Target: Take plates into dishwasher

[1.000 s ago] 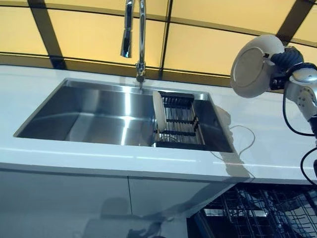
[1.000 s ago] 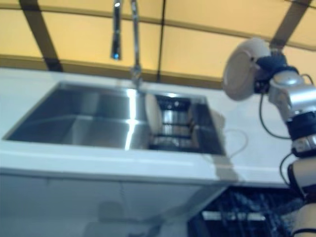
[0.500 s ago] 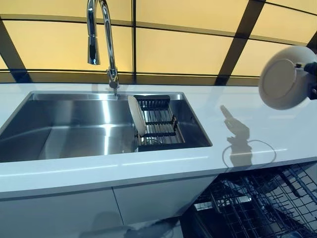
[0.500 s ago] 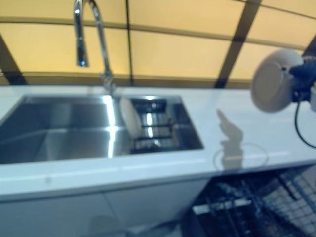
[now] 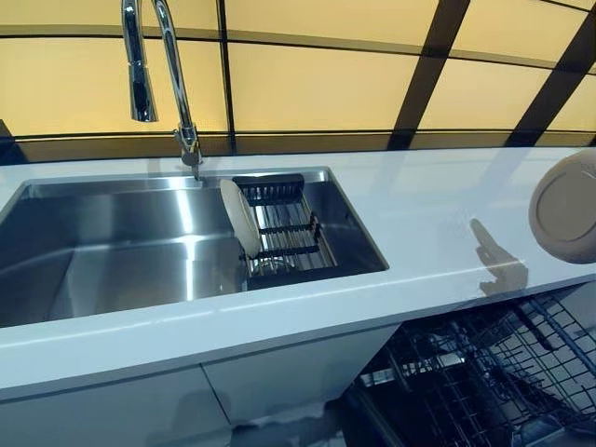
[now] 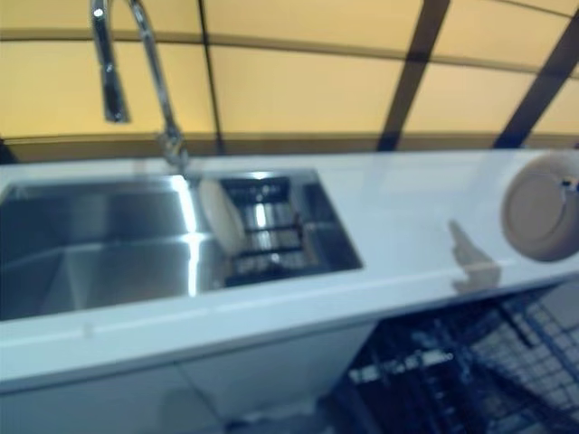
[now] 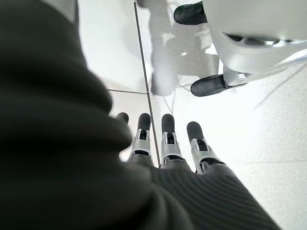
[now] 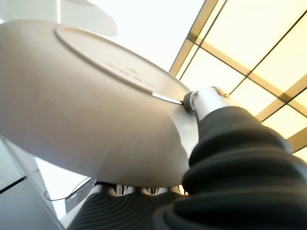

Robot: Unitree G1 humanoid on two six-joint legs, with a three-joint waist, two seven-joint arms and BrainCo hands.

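My right hand (image 8: 207, 99) is shut on a beige plate (image 5: 565, 209), thumb on its rim, fingers hidden behind it. It holds the plate on edge at the far right, over the counter's front edge and above the open dishwasher rack (image 5: 484, 382). The plate's underside fills the right wrist view (image 8: 86, 110). A second beige plate (image 5: 239, 217) stands upright in the black drying rack (image 5: 289, 228) inside the steel sink (image 5: 112, 242). My left hand (image 7: 168, 139) hangs over the floor with straight fingers, holding nothing.
A tall chrome faucet (image 5: 154, 65) rises behind the sink. The white counter (image 5: 428, 200) runs between the sink and the held plate. White cabinet fronts (image 5: 186, 400) stand left of the dishwasher's dark wire rack.
The camera has swung right, so the sink sits further left. The plate in my right hand has moved at about the same height to the counter's front edge, above the dishwasher rack.
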